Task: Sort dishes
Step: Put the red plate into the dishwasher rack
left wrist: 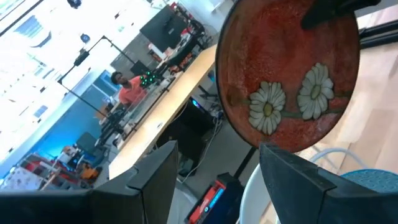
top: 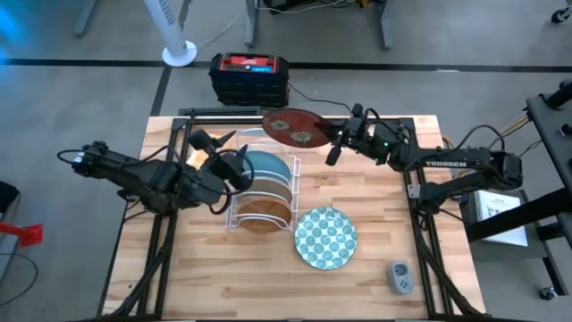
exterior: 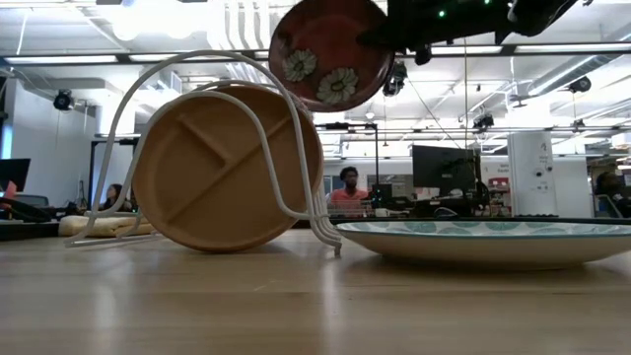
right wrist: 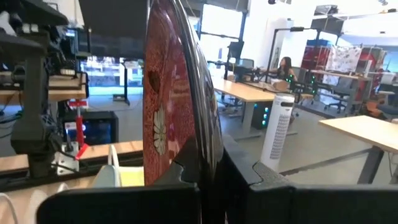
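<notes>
Red flowered plate [top: 293,126] edge-on in right pincer [top: 338,136], tilted above rack [top: 264,190]

Open-plan robotics lab: desks [right wrist: 249,90], monitors [exterior: 444,170], seated people [exterior: 346,193].

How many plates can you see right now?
5, maybe more hidden: a red flowered plate gripped in the right claw above the rack, blue plate, grey-brown plate and wooden plate in it, teal dotted plate flat on the table.
</notes>
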Robot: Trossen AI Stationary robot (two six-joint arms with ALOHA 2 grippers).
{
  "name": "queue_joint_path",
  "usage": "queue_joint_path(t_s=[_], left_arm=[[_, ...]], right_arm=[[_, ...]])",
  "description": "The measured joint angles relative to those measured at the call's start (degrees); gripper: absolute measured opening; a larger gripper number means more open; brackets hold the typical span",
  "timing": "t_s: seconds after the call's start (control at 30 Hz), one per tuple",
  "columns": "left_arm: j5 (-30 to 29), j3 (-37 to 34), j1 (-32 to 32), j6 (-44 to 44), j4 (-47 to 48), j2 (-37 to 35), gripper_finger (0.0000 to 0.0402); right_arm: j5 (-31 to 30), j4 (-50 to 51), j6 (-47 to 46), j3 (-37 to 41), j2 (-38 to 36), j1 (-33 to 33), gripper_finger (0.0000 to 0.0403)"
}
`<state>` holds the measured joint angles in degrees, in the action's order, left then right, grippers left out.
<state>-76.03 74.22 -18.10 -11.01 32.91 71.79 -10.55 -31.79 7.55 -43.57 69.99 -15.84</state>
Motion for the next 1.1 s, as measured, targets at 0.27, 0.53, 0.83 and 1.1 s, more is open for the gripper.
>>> queue_joint_path(t_s=[0.27, 0.53, 0.83, 1.1], left_arm=[[0.0, -0.1, 2.1, 4.9, 5.0, 0.0, 0.0213], [0.1, -0.1, 3.7, 5.7, 6.0, 0.0, 0.0213], [0.1, -0.1, 5.0, 6.2, 7.2, 0.0, 0.0213], [0.1, -0.1, 5.8, 6.9, 7.8, 0.0, 0.0213]], right_arm=[[0.2, -0.4, 0.2, 0.0, 3.6, 0.0, 0.0012], [0.4, -1.1, 0.5, 0.0, 6.9, 0.0, 0.0012], [1.7, -3.1, 1.3, 0.0, 12.0, 0.0, 0.0012], [2.1, -5.4, 1.9, -0.1, 15.7, 0.0, 0.0012]])
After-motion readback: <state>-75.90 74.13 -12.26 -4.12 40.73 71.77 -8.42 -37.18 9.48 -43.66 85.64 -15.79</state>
